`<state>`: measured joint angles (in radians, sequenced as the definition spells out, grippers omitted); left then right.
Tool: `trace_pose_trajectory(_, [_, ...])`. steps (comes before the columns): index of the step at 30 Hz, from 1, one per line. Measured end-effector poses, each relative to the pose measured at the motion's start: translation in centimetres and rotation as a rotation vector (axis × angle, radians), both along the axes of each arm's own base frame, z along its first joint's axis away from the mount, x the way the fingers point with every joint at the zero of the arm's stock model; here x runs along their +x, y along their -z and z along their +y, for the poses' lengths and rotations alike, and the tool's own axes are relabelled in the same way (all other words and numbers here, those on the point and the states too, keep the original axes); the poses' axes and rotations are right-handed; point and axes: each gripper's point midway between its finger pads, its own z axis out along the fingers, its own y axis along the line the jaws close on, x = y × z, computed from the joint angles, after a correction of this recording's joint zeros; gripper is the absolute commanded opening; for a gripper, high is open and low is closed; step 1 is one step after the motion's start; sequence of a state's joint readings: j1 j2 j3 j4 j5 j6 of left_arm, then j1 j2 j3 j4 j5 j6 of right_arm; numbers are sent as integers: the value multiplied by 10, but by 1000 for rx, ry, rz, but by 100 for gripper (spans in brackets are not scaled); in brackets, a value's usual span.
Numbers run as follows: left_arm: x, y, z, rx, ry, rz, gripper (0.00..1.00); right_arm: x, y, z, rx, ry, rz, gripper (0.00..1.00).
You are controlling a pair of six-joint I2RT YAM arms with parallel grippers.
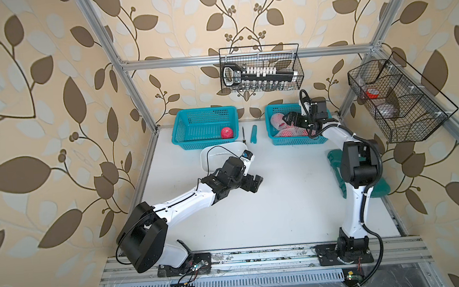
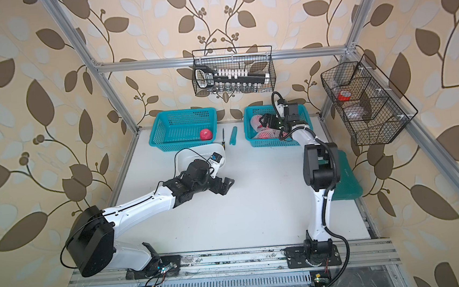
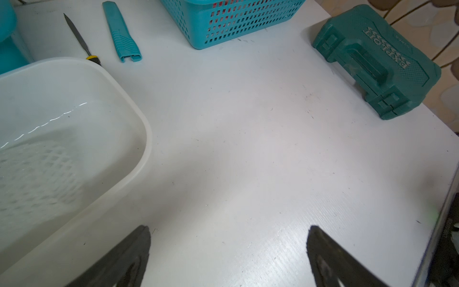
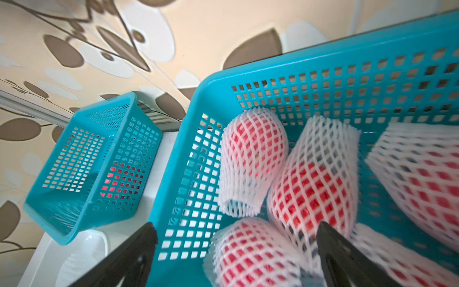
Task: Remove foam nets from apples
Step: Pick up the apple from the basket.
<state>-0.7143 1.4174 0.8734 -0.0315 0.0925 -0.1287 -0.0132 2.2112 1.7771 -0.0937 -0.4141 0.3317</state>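
Note:
Several apples in white foam nets (image 4: pixel 310 184) lie packed in the right teal basket (image 1: pixel 278 143). My right gripper (image 4: pixel 237 225) hangs over them, open and holding nothing, with one fingertip (image 4: pixel 330 238) in front of a net; in a top view the right gripper (image 1: pixel 288 120) is above that basket. One bare red apple (image 1: pixel 227 132) sits in the left teal basket (image 1: pixel 192 116). An empty foam net (image 3: pixel 37 174) lies in the white tub (image 3: pixel 139 119). My left gripper (image 3: pixel 228 228) is open over bare table beside the tub, seen in a top view as the left gripper (image 1: pixel 256 182).
A thin file (image 1: pixel 243 134) and a teal sheath (image 1: pixel 254 133) lie between the two baskets. A green tool case (image 3: pixel 377 62) sits at the table's right edge behind the right arm. Black wire baskets (image 1: pixel 261 68) hang on the frame at the back and right.

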Motion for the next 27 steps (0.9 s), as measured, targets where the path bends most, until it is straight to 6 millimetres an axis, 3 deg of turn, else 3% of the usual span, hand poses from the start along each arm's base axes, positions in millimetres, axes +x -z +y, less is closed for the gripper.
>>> trace_pose_trajectory(5, [0,0,0,4,4,-3,99,22,25,4,44,-2,-1,99])
trace_pose_trajectory(12, [0,3,2,16,4,-8,99,37,5,8,70,-16,-66,99])
trace_pose_trajectory(20, [-1,5,3,21,5,-4,99,38,4,18,82,-43,-75,99])
trace_pose_trajectory(27, [-1,7,2,23,5,-1,99,57,15,24,87,-52,-79,98])
